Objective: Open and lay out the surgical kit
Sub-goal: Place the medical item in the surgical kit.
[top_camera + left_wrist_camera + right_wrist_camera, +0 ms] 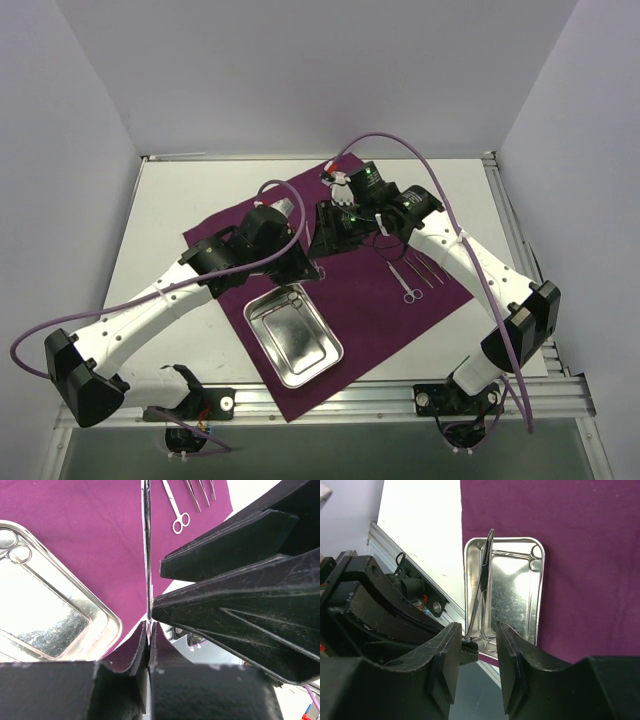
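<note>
Handover of a slim metal instrument (147, 555) seemed in hand above the maroon cloth wrap (360, 300) and steel tray (295, 345): the left gripper (149, 627) pinched it tight, while the right gripper (479, 650) stood half-open around it, gripping nothing and needing next to close.

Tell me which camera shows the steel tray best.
Top external: the whole steel tray lies in view on the purple cloth. The right wrist shows it larger, but an instrument crosses it and its near end is hidden. The left wrist crops it.
</note>
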